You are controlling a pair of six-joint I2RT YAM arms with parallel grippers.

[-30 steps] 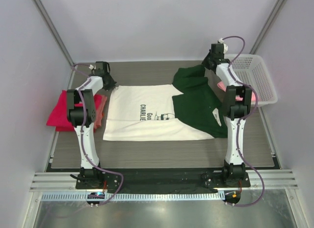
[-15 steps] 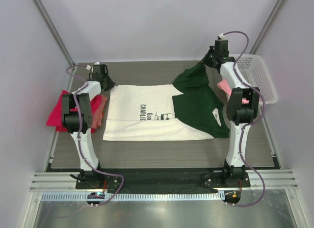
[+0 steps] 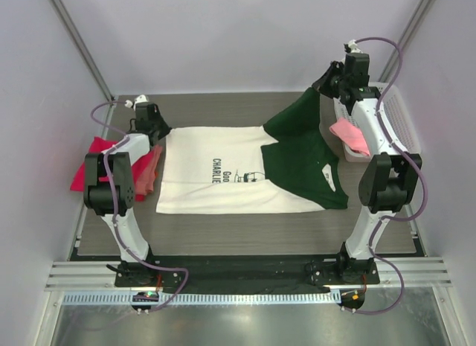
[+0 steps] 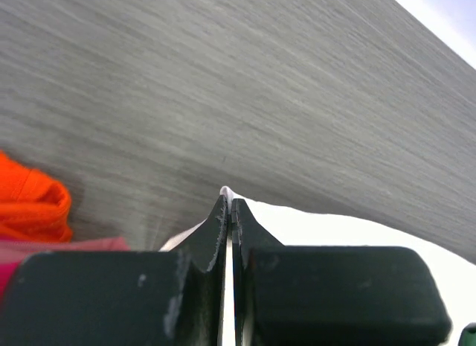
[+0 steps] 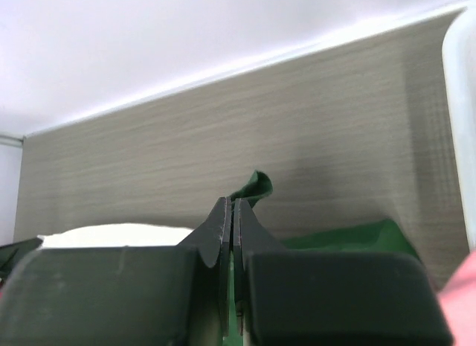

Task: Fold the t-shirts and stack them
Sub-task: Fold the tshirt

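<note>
Top external view: my left gripper (image 3: 158, 129) clenched on cream-white t-shirt (image 3: 216, 175) corner, ten o'clock; my right gripper (image 3: 324, 85) clamping its green shoulder (image 3: 297, 126), raised, two o'clock.

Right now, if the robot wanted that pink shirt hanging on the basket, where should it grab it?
Probably the part of the pink shirt that droops over the white basket's left rim, coming from the left, outside the basket. That flap hangs free and exposed there, while the rest seems tucked behind the mesh wall.
</note>
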